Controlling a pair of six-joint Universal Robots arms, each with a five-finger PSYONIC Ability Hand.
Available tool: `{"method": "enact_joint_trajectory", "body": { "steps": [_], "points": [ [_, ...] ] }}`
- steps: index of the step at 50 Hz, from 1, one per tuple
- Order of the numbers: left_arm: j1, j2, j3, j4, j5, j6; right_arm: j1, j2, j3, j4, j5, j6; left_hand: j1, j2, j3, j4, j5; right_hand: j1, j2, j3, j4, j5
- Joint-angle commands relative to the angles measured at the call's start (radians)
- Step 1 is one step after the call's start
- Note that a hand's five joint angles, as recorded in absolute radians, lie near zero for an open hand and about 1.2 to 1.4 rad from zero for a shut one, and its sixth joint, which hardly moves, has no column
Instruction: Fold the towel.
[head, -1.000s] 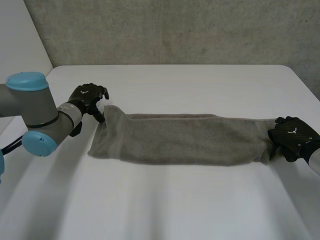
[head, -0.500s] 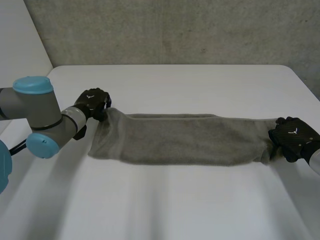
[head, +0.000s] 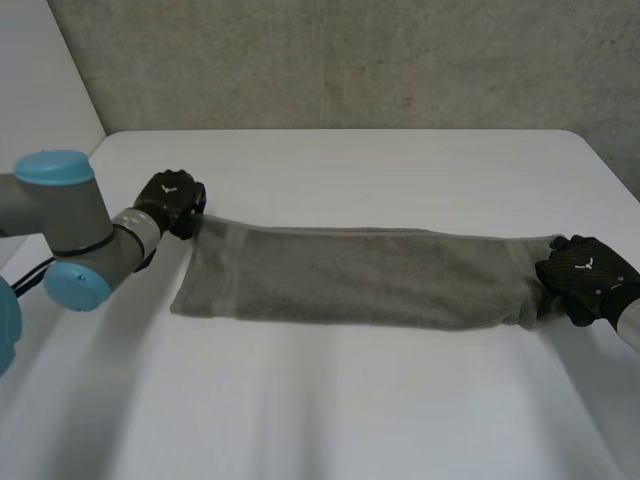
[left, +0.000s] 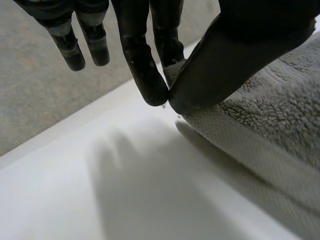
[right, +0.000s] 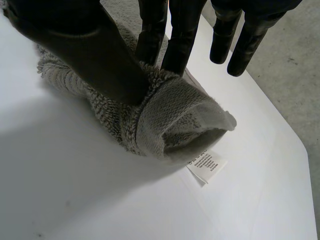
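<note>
Pinching a corner of the towel (head: 350, 287) between its thumb and a straight finger, the left hand (head: 170, 203) has drawn back since half a second ago, away from the right hand, and the cloth has followed. A second ago that hand was spread loose beside the corner, holding nothing. Half a second ago it had closed on the corner, with the cloth humped up at its fingertips. Now the hump is gone: the end by the left hand lies flat, and its far edge runs straight from the pinch toward the other hand. The left hand's remaining fingers hang straight beside the pinch, clear of the cloth. The right hand (head: 586, 277) has not shifted. It clamps the opposite end, thumb on one side and fingers on the other, with the cloth bunched into a thick fold past the thumb. A white label (right: 206, 166) lies on the table (head: 330, 410) just beside that fold. Between the two hands the towel lies on the table as one long, narrow band.
</note>
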Motion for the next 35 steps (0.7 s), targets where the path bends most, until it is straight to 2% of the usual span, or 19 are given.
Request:
{"method": "enact_joint_trajectory", "body": {
  "steps": [1, 2, 3, 4, 8, 22, 27, 29, 30, 32, 35],
  "points": [
    [-0.005, -0.044, 0.007, -0.003, -0.053, 0.114, -0.003, -0.001, 0.002, -0.003, -0.002, 0.001, -0.343, -0.367, -0.043, -0.05, -0.371, 0.093, 0.101, -0.007, -0.06, 0.062],
    [-0.005, -0.042, 0.006, -0.003, -0.079, 0.129, -0.003, -0.001, 0.002, -0.003, -0.002, 0.001, -0.811, -0.835, -0.043, -0.05, -0.839, 0.093, 0.101, -0.007, -0.06, 0.062],
    [-0.005, -0.042, 0.006, -0.003, -0.079, 0.13, -0.003, -0.001, 0.002, -0.003, -0.002, 0.001, -0.816, -0.84, -0.043, -0.05, -0.843, 0.093, 0.101, -0.007, -0.06, 0.062],
    [-0.004, -0.038, 0.006, -0.005, -0.105, 0.137, -0.003, -0.001, 0.0, -0.003, -0.002, -0.001, -1.086, -1.11, -0.043, -0.05, -1.114, 0.093, 0.101, -0.007, -0.06, 0.062],
    [0.004, 0.004, -0.01, -0.005, -0.149, 0.14, -0.003, -0.002, -0.001, -0.003, -0.002, 0.001, -1.118, -1.142, -0.043, -0.05, -1.146, 0.093, 0.101, -0.007, -0.06, 0.062],
    [0.001, 0.255, -0.209, -0.005, -0.14, 0.128, -0.006, -0.014, -0.001, -0.001, -0.003, -0.001, -1.121, -1.145, -0.043, -0.05, -1.149, 0.093, 0.101, -0.007, -0.06, 0.062],
    [-0.019, 0.321, -0.338, -0.011, -0.096, 0.125, -0.007, -0.022, 0.0, -0.001, -0.003, -0.001, -1.101, -1.124, -0.043, -0.05, -1.128, 0.093, 0.101, -0.007, -0.06, 0.062],
    [-0.033, 0.364, -0.43, -0.029, -0.042, 0.125, -0.007, -0.022, 0.002, -0.001, -0.003, -0.001, -1.057, -1.081, -0.043, -0.05, -1.084, 0.093, 0.101, -0.007, -0.06, 0.062],
    [-0.033, 0.364, -0.43, -0.029, -0.042, 0.125, -0.006, -0.022, 0.003, -0.001, -0.003, -0.002, -1.057, -1.08, -0.043, -0.05, -1.084, 0.093, 0.101, -0.007, -0.06, 0.062],
    [-0.036, 0.398, -0.502, -0.064, -0.004, 0.12, -0.006, -0.022, 0.003, -0.001, -0.003, -0.002, -0.954, -0.978, -0.043, -0.05, -0.982, 0.093, 0.101, -0.007, -0.06, 0.062],
    [-0.036, 0.407, -0.531, -0.081, 0.007, 0.12, -0.006, -0.022, 0.003, -0.001, -0.005, -0.002, -0.925, -0.948, -0.043, -0.05, -0.952, 0.093, 0.101, -0.007, -0.06, 0.062]
  ]
}}
